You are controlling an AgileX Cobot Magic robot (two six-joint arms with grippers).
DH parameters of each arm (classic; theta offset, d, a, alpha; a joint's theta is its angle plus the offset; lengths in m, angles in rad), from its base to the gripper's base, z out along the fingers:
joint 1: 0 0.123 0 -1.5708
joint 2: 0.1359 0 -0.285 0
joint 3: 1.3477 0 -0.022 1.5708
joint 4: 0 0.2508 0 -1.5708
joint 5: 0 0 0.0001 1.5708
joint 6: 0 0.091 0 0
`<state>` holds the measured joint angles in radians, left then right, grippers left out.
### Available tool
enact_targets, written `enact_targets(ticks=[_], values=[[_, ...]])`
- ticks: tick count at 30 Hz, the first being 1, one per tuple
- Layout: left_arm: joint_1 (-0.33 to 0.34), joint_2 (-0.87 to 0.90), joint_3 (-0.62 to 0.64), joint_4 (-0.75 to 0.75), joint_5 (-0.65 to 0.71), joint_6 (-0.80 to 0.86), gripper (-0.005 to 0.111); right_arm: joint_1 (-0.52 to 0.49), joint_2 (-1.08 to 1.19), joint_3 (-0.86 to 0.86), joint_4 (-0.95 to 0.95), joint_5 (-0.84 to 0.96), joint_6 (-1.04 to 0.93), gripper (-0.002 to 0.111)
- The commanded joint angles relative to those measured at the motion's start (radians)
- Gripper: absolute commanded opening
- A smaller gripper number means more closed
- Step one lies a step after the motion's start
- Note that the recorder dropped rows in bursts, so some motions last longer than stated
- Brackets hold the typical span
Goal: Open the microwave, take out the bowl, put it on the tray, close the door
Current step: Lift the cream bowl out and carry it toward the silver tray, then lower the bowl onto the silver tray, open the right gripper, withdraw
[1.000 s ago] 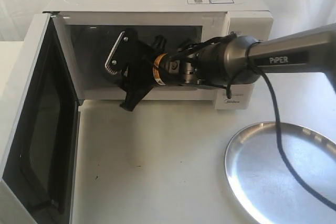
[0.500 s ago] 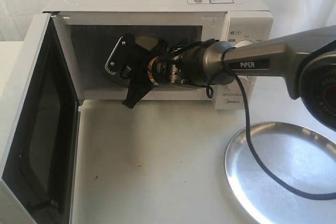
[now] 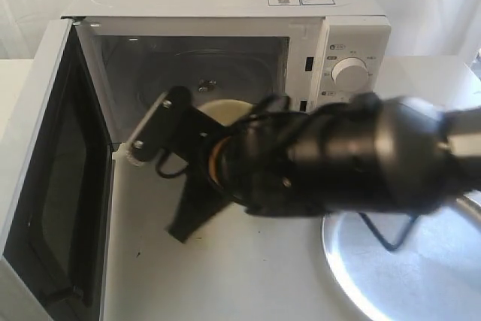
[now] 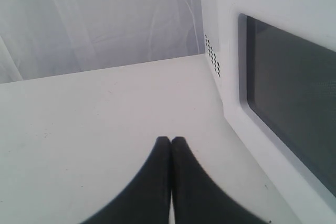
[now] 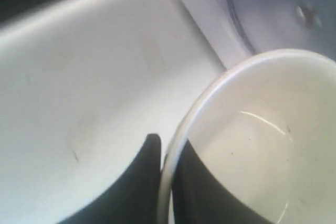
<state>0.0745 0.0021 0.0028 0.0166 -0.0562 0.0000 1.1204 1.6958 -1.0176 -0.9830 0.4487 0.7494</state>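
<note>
The white microwave (image 3: 353, 43) stands with its door (image 3: 52, 186) swung wide open to the left. The cream-white bowl (image 3: 225, 113) is at the front of the cavity mouth, partly hidden behind my blurred right arm (image 3: 338, 159). In the right wrist view my right gripper (image 5: 168, 145) is shut on the bowl (image 5: 252, 145), one finger inside its rim and one outside. The silver tray (image 3: 421, 268) lies at the front right, partly covered by the arm. My left gripper (image 4: 171, 139) is shut with nothing in it, over the table beside the door's outer face (image 4: 294, 103).
The glass turntable (image 3: 188, 73) shows inside the cavity. Two white knobs (image 3: 349, 71) sit on the panel at the right. The open door blocks the left side. White table (image 3: 248, 276) lies between door and tray.
My right arm has pulled back out of the cavity toward the camera, bringing the bowl from deep inside to the cavity mouth. The arm now looms large and blurred.
</note>
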Motion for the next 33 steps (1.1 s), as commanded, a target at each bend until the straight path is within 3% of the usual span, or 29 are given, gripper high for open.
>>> enact_targets(ticks=[1, 4, 10, 18, 33], values=[[-0.001, -0.002, -0.003, -0.008, -0.004, 0.0, 0.0, 0.014, -0.155, 0.223, -0.025, 0.338, 0.202, 0.0], [-0.001, -0.002, -0.003, -0.008, -0.004, 0.0, 0.0, -0.004, -0.213, 0.376, -0.098, 0.379, 0.352, 0.0], [-0.001, -0.002, -0.003, -0.008, -0.004, 0.0, 0.0, -0.026, -0.236, 0.563, -0.144, 0.23, 0.502, 0.0], [-0.001, -0.002, -0.003, -0.008, -0.004, 0.0, 0.0, -0.026, -0.236, 0.623, -0.362, 0.212, 0.742, 0.0], [-0.001, -0.002, -0.003, -0.008, -0.004, 0.0, 0.0, -0.026, -0.236, 0.694, -0.391, 0.196, 0.821, 0.0]])
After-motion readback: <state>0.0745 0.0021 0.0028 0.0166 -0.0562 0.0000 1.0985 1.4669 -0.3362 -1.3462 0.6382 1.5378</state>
